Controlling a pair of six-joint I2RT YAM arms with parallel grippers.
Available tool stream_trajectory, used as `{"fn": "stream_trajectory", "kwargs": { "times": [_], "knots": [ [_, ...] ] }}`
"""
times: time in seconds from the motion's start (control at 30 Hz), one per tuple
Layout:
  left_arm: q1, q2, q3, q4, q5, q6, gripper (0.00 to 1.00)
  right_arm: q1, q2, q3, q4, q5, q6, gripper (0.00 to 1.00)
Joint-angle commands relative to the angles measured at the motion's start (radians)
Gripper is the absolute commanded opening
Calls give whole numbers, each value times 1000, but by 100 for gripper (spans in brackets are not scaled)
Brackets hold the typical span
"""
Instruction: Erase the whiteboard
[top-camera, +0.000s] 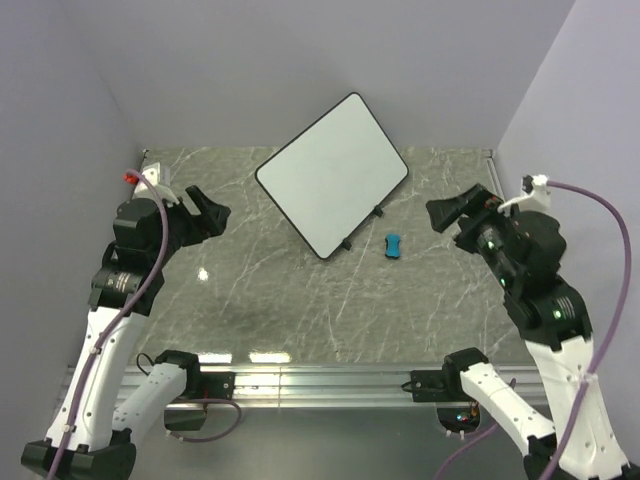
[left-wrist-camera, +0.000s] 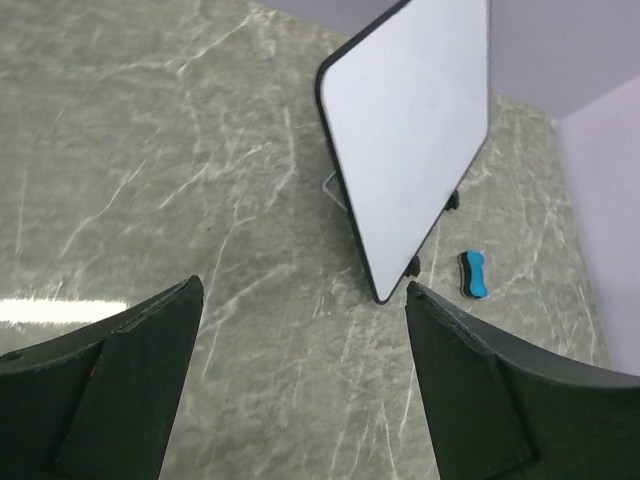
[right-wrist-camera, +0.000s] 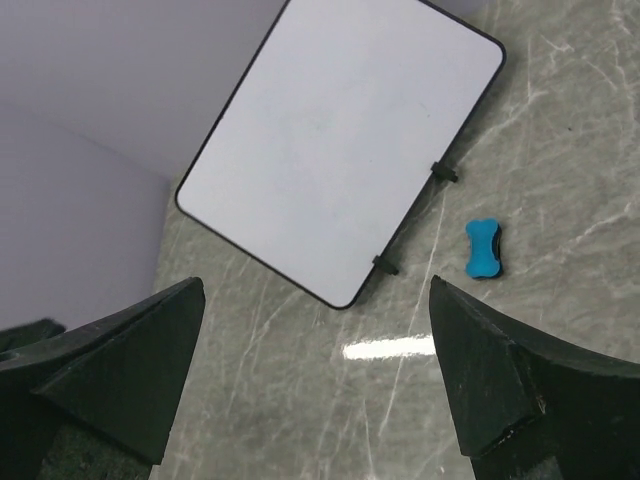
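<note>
The whiteboard (top-camera: 332, 172) stands toward the far middle of the grey marbled worktop (top-camera: 300, 300), turned at a slant and propped on two small black feet (right-wrist-camera: 444, 172) along its near-right edge, its face plain white. A small blue eraser (top-camera: 393, 245) lies flat on the worktop just beside that footed edge, apart from the board. The left fingers (left-wrist-camera: 110, 390) hang spread wide and empty well to the whiteboard's left, and the right fingers (right-wrist-camera: 510, 390) hang equally parted and empty well to its right, beyond the eraser.
</note>
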Motion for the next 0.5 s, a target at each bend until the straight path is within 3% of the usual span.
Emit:
{"fn": "stream_trajectory", "kwargs": {
  "times": [0.0,0.47],
  "knots": [
    [-3,-17,-17,-47,-90,-75,88,6,-75,-3,-73,-39,-54,100],
    [-6,109,256,-122,-226,27,90,5,-74,5,-58,-60,-31,100]
  ]
}}
